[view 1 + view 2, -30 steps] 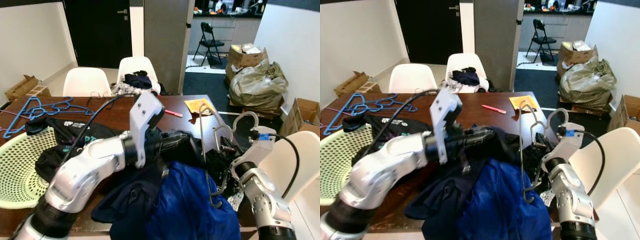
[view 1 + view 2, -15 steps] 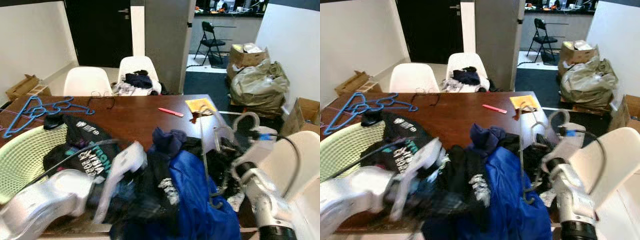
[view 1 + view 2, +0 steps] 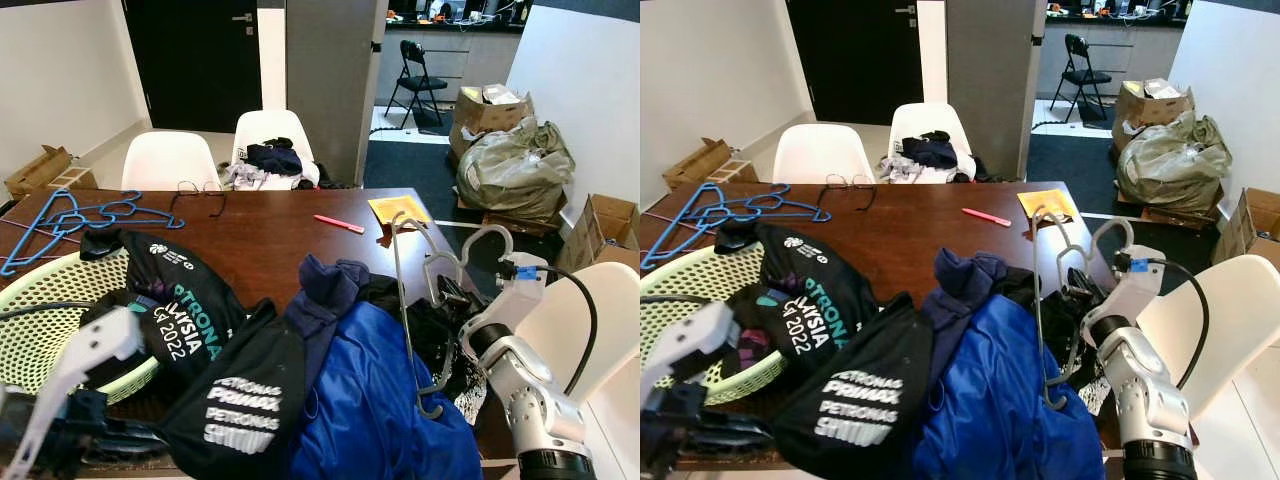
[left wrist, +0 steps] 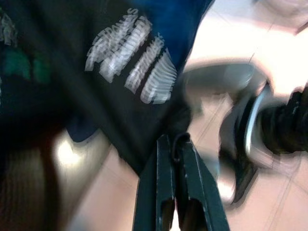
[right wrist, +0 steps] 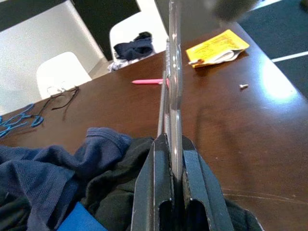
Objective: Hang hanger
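A silver wire hanger stands upright at the right side of the brown table, its hook curling over the right arm. My right gripper is shut on the hanger's wire, just beside a heap of clothes topped by a blue jacket. A black Petronas T-shirt hangs off the table's front edge. Low at the front left, my left gripper is shut with a fold of that black shirt pinched at its tips.
A pale green basket with dark clothes sits at the left. Blue hangers lie at the far left corner. Glasses, a pink pen and a yellow paper lie further back. White chairs ring the table.
My left arm has swung from above the clothes heap down to the front left, dragging the black T-shirt out over the table's edge. The right arm has kept the hanger in place.
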You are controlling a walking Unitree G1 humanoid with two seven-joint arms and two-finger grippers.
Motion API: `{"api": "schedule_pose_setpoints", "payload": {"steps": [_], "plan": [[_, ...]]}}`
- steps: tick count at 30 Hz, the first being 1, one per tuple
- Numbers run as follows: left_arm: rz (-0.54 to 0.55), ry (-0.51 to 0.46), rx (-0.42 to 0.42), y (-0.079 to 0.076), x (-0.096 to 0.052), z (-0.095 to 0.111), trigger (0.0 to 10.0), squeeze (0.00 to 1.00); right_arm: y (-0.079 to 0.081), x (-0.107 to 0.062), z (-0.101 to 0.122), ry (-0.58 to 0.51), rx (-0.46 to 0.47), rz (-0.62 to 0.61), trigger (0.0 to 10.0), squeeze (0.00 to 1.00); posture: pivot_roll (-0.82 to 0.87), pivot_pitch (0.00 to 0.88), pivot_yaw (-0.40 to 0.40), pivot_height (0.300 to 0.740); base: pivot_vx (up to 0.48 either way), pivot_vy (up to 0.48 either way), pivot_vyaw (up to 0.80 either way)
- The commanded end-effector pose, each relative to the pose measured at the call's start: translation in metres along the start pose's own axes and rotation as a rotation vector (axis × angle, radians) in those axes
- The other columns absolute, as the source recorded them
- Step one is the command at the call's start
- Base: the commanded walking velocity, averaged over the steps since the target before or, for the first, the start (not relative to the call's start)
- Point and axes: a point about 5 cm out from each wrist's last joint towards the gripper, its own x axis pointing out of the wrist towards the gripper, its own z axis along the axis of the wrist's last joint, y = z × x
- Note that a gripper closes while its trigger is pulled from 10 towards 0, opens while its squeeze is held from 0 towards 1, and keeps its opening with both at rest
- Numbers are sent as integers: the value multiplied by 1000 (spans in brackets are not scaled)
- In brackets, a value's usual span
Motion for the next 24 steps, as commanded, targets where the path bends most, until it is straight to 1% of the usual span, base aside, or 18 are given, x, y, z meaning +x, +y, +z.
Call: {"api": "schedule_pose_setpoints", "payload": {"steps": [1, 2, 3, 4, 5, 6, 7, 8, 9, 11, 12, 13, 14, 15, 17, 22, 23, 24], "plan": [[56, 110, -26, 3, -9, -8, 0, 0, -3, -2, -13, 63, 19, -14, 10000, 0, 48, 0, -32, 740, 0, 0, 0], [56, 110, -26, 3, -9, -8, 0, 0, -3, -2, -13, 63, 19, -14, 10000, 0, 48, 0, -32, 740, 0, 0, 0], [56, 165, -43, 1, -9, -14, 0, 0, -3, -1, -13, 65, 22, -14, 10000, 0, 48, 0, -32, 740, 0, 0, 0], [56, 165, -43, 1, -9, -14, 0, 0, -3, -1, -13, 65, 22, -14, 10000, 0, 48, 0, -32, 740, 0, 0, 0], [8, 184, -47, -6, 0, -17, 0, 0, -3, -2, -13, 66, 24, -14, 10000, 0, 48, 0, -32, 740, 0, 0, 0], [-70, 163, -39, -17, 11, -16, 0, 0, -4, -2, -13, 68, 26, -15, 10000, 0, 43, 0, -29, 740, 0, 0, 0], [-70, 163, -39, -17, 11, -16, 0, 0, -4, -2, -13, 68, 26, -15, 10000, 0, 43, 0, -29, 740, 0, 0, 0], [-134, 132, -27, -26, 19, -13, 0, 0, -4, -2, -13, 68, 27, -16, 10000, 0, 42, 0, -29, 740, 0, 0, 0], [-134, 132, -27, -26, 19, -13, 0, 0, -4, -2, -13, 68, 27, -16, 10000, 0, 42, 0, -29, 740, 0, 0, 0], [-211, 59, 4, -37, 33, -7, 118, 0, -4, -2, -13, 70, 29, -17, 10000, 0, 42, 0, -31, 740, 0, 0, 0], [-216, 26, 23, -37, 37, -5, 863, 0, -5, -2, -13, 71, 29, -17, 10000, 0, 42, 0, -32, 740, 0, 0, 0], [-216, 26, 23, -37, 37, -5, 863, 0, -5, -2, -13, 71, 29, -17, 10000, 0, 42, 0, -32, 740, 0, 0, 0], [-159, -15, 36, -30, 45, -3, 10000, 1000, -5, -2, -13, 74, 28, -16, 10000, 0, 42, 0, -32, 740, 0, 0, 0], [-159, -15, 36, -30, 45, -3, 10000, 1000, -5, -2, -13, 74, 28, -16, 10000, 0, 42, 0, -32, 740, 0, 0, 0], [-106, -70, 53, -22, 57, 2, 10000, 1000, -4, -1, -14, 77, 26, -16, 10000, 0, 35, 0, -31, 740, 0, 0, 0], [-113, -96, 55, -22, 58, 5, 10000, 1000, -4, -1, -14, 79, 25, -16, 10000, 0, 35, 0, -31, 740, 0, 0, 0], [-85, -196, 75, -15, 50, 18, 10000, 1000, -5, -1, -14, 81, 26, -17, 10000, 0, 34, 0, -32, 740, 0, 0, 0], [-85, -196, 75, -15, 50, 18, 10000, 1000, -5, -1, -14, 81, 26, -17, 10000, 0, 34, 0, -32, 740, 0, 0, 0]]}}
